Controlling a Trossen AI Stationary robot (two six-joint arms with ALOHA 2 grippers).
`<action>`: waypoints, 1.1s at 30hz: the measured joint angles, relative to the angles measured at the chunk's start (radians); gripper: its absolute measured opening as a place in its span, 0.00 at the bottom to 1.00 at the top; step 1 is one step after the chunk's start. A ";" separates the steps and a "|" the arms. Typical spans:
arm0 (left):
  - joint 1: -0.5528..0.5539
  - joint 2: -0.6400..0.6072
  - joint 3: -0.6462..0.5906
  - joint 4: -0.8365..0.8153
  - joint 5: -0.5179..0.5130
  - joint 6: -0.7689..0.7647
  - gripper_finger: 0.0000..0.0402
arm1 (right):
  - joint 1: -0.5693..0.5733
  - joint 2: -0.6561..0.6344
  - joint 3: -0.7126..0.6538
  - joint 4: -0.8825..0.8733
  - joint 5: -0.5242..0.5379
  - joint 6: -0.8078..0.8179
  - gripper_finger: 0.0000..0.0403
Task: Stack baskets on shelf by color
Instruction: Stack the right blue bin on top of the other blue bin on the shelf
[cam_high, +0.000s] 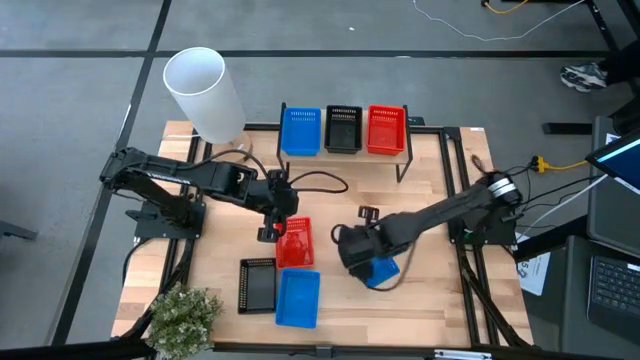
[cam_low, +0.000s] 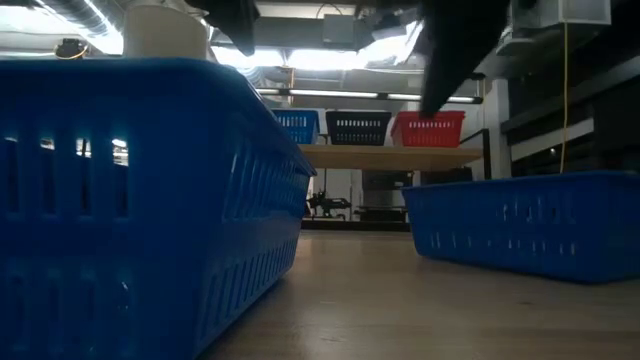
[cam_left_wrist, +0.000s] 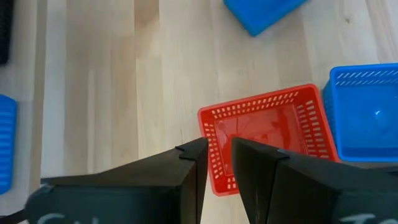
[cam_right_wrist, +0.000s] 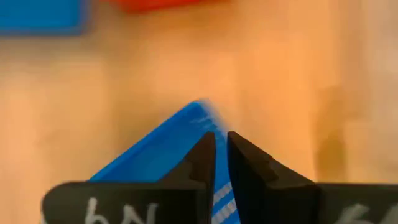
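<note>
On the shelf (cam_low: 390, 157) at the table's far side stand three baskets in a row: blue (cam_high: 300, 131), black (cam_high: 343, 129) and red (cam_high: 386, 130). A red basket (cam_high: 296, 245) is at mid table, with my left gripper (cam_high: 280, 222) (cam_left_wrist: 219, 155) nearly shut above its far end. To its right my right gripper (cam_high: 358, 255) (cam_right_wrist: 221, 146) is nearly shut above a blue basket (cam_high: 382, 272) (cam_low: 520, 225), which the gripper partly hides from above. A black basket (cam_high: 257, 283) and another blue one (cam_high: 298, 298) lie near the front edge. My left gripper is above the red basket's short wall on the shelf side (cam_left_wrist: 213, 163), with nothing between its two fingers. The fingers slant down from the table's left. The basket rests on the table. My right gripper is above the blue basket with nothing between the two fingers, which point steeply down. The basket stands on the table.
A white cylinder (cam_high: 205, 92) stands at the far left corner and a plant (cam_high: 185, 318) at the near left corner. A cable (cam_high: 320, 182) runs in front of the shelf.
</note>
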 joint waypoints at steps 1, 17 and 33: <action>0.000 0.000 0.000 -0.004 0.000 -0.004 0.16 | 0.012 -0.020 0.001 -0.006 -0.048 -0.014 0.10; 0.000 0.000 0.000 -0.001 -0.001 -0.043 0.16 | 0.185 -0.041 -0.027 -0.038 -0.353 0.111 0.25; 0.000 0.000 0.000 0.002 -0.004 -0.042 0.16 | 0.187 -0.012 -0.332 0.146 -0.291 0.129 0.34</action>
